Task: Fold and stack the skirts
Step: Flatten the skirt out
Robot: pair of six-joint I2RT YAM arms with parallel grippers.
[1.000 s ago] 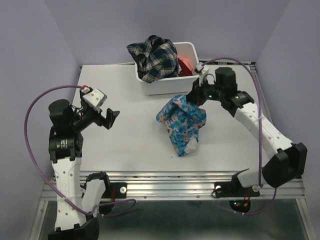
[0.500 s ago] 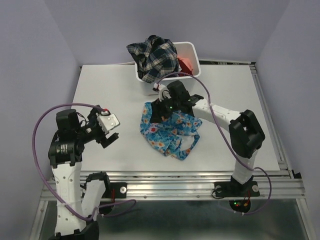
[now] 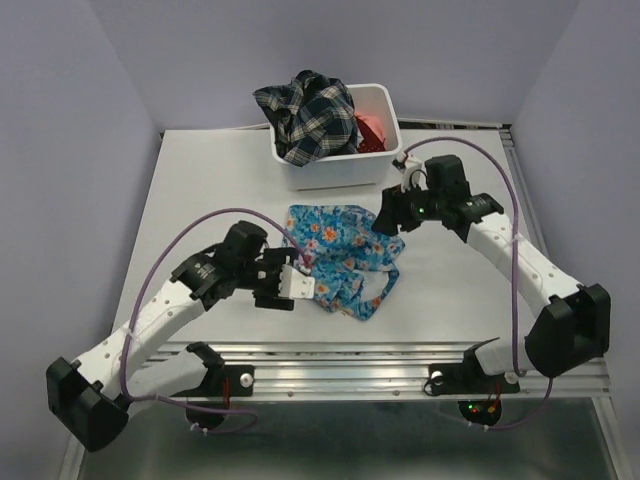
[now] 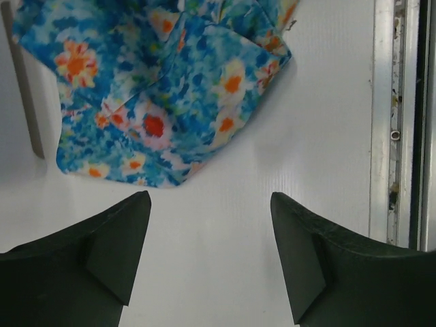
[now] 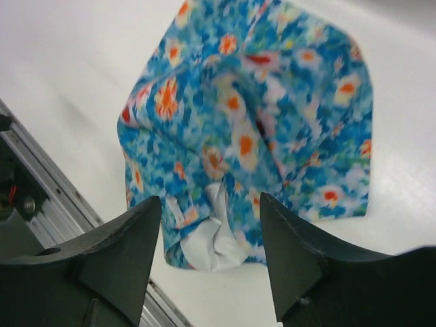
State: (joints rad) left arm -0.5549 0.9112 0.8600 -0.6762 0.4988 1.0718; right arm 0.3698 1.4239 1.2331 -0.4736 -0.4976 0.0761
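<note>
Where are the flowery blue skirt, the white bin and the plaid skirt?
flowery blue skirt [image 3: 340, 255], top view, middle of the crumpled cloth.
white bin [image 3: 335, 174], top view, its bare front wall.
plaid skirt [image 3: 305, 118], top view, the heap above the bin's rim.

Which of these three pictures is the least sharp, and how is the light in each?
Top external view: even, soft light, faint shadows, the blue skirt sharp. Left wrist view: the flowers are clear, a soft shadow lies along the cloth's edge, and the left gripper is almost black, without detail. Right wrist view: the least sharp, the flowers smeared.
</note>
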